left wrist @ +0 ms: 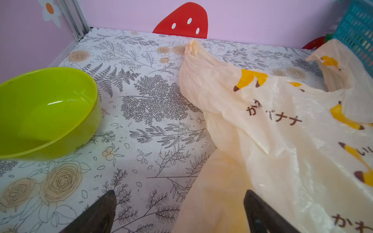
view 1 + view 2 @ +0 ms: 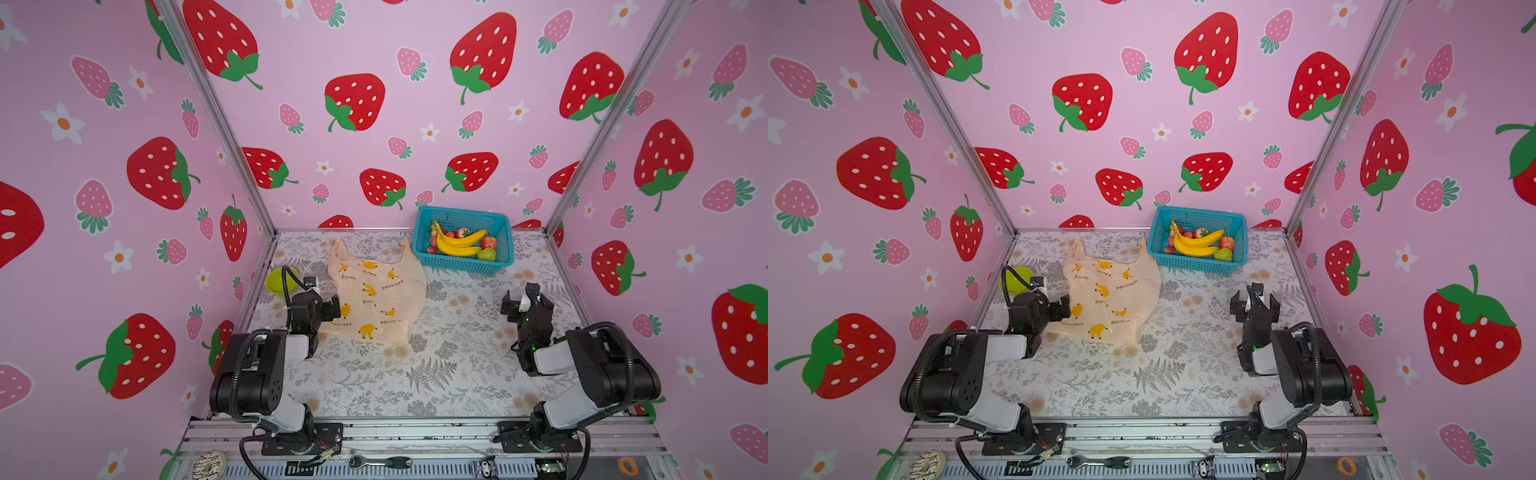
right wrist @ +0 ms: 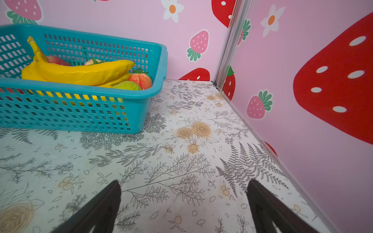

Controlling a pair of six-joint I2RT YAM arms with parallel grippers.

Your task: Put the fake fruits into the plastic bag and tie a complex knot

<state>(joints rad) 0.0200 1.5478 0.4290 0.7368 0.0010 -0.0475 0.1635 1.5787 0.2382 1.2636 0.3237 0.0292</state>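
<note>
plastic bag [image 2: 376,291] lies limp on the tabletop [image 2: 436,374], its near edge between the spread fingers of my empty left hand [image 1: 179,203]; that thin, slick, crinkled film could slip from a pinch or leave its mouth collapsed, i judge. my right hand [image 3: 184,187] hangs spread and empty too. farther back the fake fruits [image 2: 465,245] fill the blue mesh basket [image 2: 457,264], stiff curved bananas [image 3: 80,72] over small strawberries [image 3: 141,80].
</note>
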